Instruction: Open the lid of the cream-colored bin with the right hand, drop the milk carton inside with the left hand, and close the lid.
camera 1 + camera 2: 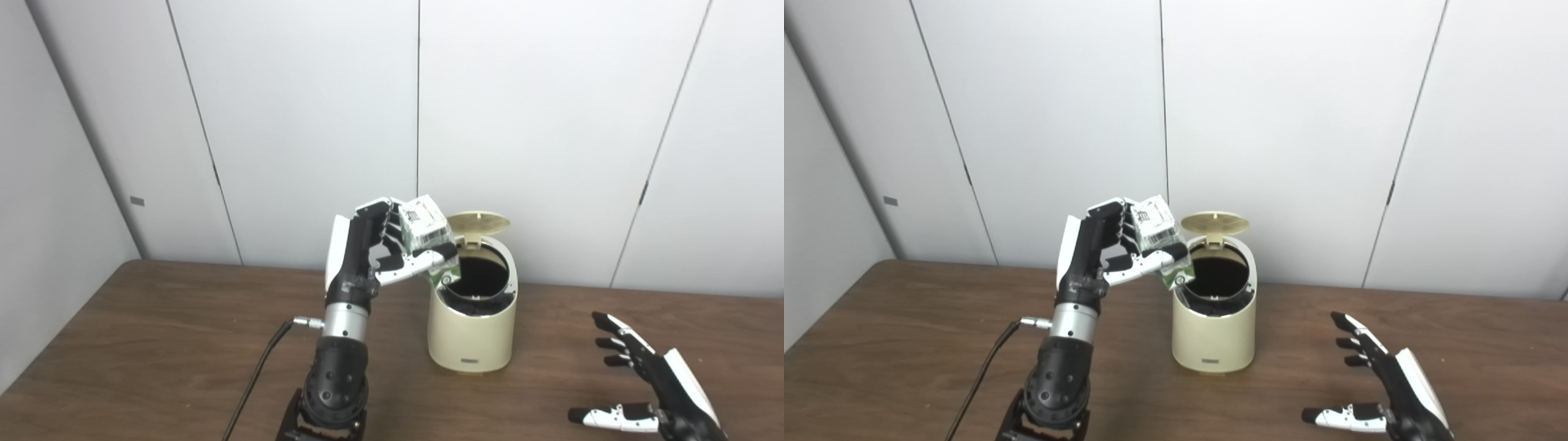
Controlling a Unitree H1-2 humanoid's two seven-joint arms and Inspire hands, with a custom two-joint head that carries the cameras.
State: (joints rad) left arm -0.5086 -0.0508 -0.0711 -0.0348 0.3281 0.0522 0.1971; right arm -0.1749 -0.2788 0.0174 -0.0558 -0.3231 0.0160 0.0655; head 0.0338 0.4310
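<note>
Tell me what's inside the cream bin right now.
The bin stands open, lid up. Inside shows only a dark interior; its bottom is hidden. The milk carton is outside, tilted at the rim in the left hand.

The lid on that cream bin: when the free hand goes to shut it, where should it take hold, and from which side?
Probably the lid's free front edge, reached from above and in front. The lid stands tipped up behind the bin's mouth, hinged at the back, so pushing that edge forward and down should swing it shut. The right hand is open and free; the left hand holds the milk carton.
</note>
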